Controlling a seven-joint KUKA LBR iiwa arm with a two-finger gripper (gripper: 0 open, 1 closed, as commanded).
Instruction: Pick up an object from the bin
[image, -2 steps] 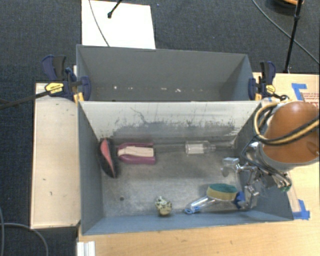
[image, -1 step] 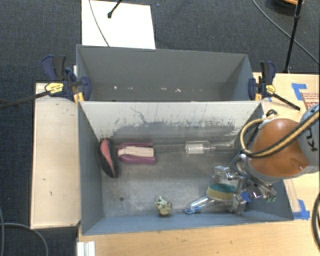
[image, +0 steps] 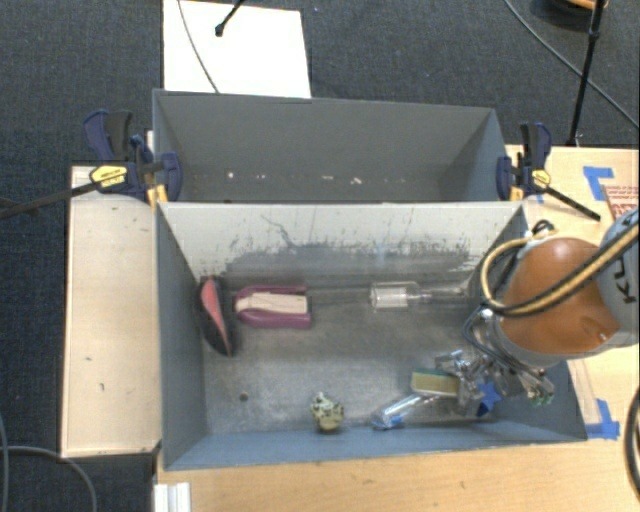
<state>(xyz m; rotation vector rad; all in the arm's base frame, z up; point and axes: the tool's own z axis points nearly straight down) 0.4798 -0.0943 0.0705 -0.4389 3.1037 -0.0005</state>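
the tan flat piece lies at the bin's five o'clock, just beside the pincer, not yet lifted; i cannot tell whether the pincer is open or closed. a clear blue-tipped tube lies near. further out: yellowish lump at six, purple-and-white block and pink-and-dark pad at nine, clear vial at one.

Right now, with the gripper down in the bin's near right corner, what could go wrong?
The gripper is right beside a small tan block and a clear tube with a blue end, which lie close together. Closing here might catch both or push one away. All this is near the bin's front wall, so a descent or sweep may scrape it or pin the tube against it.
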